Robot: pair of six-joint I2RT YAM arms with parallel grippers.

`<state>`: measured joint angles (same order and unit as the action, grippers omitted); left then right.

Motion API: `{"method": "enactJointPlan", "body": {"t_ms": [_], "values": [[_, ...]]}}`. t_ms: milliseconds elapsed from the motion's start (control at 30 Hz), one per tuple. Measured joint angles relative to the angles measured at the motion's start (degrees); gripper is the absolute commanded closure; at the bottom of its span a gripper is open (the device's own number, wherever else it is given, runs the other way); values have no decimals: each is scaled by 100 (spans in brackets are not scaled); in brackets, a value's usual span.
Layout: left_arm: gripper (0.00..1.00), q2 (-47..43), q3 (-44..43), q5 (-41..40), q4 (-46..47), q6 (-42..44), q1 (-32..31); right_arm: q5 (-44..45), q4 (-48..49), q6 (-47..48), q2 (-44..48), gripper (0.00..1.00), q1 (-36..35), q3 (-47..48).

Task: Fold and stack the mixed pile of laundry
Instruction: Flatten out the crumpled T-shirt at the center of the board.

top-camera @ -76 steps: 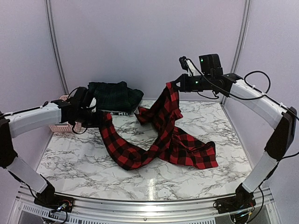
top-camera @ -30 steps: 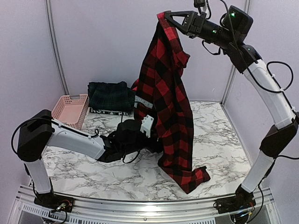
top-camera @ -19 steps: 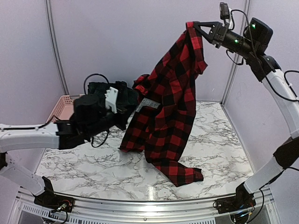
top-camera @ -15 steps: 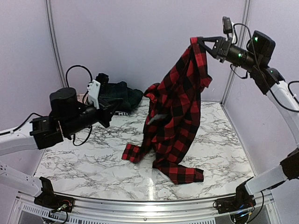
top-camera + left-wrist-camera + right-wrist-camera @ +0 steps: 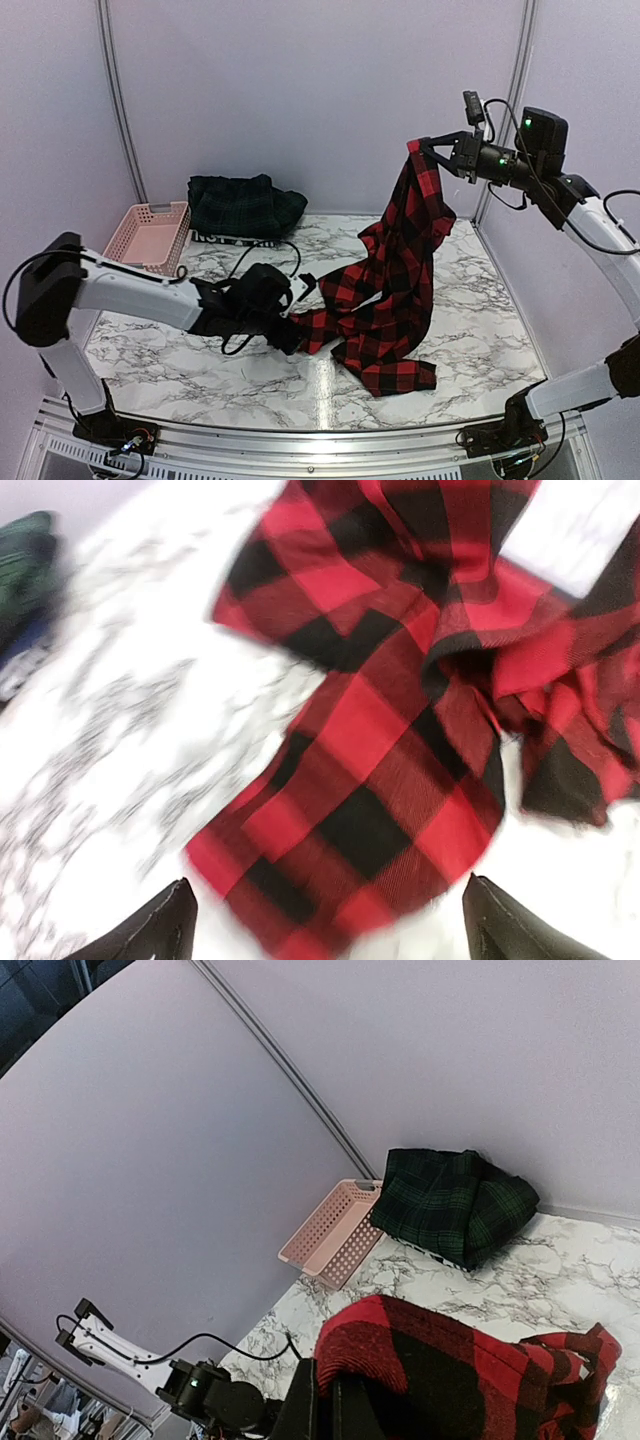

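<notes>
- Shirt [image 5: 392,285], red-and-black check: top end held up at the right rear. The rest drapes down to a crumpled heap on the bench [image 5: 180,365], centre-right.
- Right claw [image 5: 418,148]: raised, clenched on the shirt's top edge.
- Left claw [image 5: 325,935]: low over the bench, released. Fingers [image 5: 160,925] spread wide, with a flat shirt end lying ahead between them. Whether they touch the cloth cannot be told.
- Green plaid piece [image 5: 245,203]: bundled at the bench's back left, well apart from the shirt.
- Navy piece [image 5: 235,240]: beneath the plaid, only a white-lettered band showing.
- Pink basket [image 5: 150,235]: just left of the plaid, at the bench's back-left edge.
</notes>
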<state>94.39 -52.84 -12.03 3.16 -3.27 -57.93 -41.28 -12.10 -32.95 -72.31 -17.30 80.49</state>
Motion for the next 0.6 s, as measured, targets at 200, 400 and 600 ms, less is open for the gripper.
{"method": "enactJointPlan", "body": {"t_ms": [200,400,600], "values": [[38,1690,-1436,162,-7,450,-85,7,-98,22,0,100,2,138],[100,2168,-1912,308,-245,688,-59,4,-131,20,-4,100,2,284],[100,1318,-737,472,-326,426,529,-7,-122,17,-52,100,2,284]]}}
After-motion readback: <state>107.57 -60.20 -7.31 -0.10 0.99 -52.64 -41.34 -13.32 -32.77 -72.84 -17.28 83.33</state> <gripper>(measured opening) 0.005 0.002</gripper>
